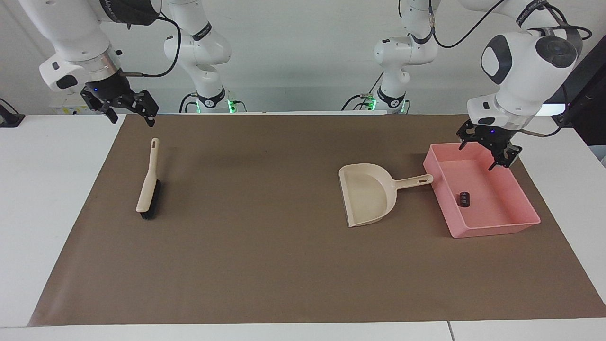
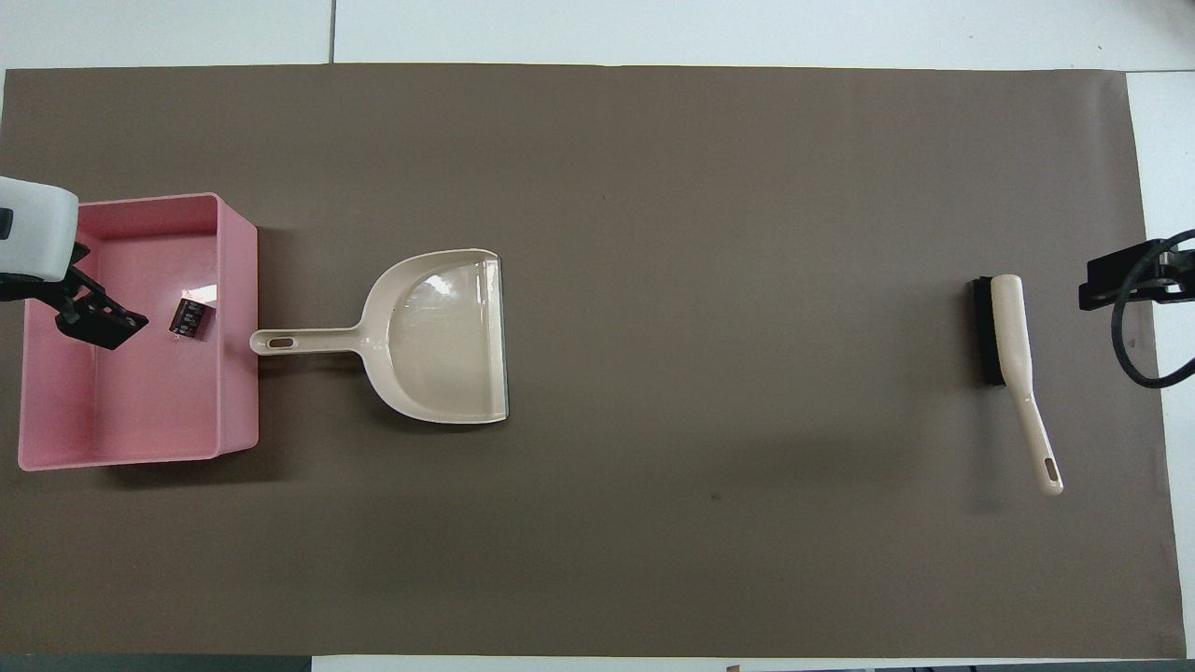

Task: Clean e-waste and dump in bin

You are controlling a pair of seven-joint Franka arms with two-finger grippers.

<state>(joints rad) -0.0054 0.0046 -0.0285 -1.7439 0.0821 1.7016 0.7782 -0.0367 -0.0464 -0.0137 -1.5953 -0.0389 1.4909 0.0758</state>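
Note:
The pink bin point(image 1: 492, 228) stands on the brown mat at the left arm's end of the table. It also shows in the overhead view point(image 2: 131, 455). One dark block of e-waste point(image 1: 464, 199) lies inside the bin and shows from overhead too point(image 2: 189, 317). The white bit with green marks is not visible. My left gripper point(image 1: 478, 155) hangs open and empty over the bin's end nearer the robots, seen from overhead at the view's edge point(image 2: 93, 320). My right gripper point(image 1: 132, 118) is open and waits in the air above the brush.
A beige dustpan point(image 1: 367, 199) lies flat beside the bin, its handle pointing at the bin wall; it shows from overhead too point(image 2: 439, 336). A beige brush with black bristles point(image 1: 149, 182) lies at the right arm's end point(image 2: 1004, 336).

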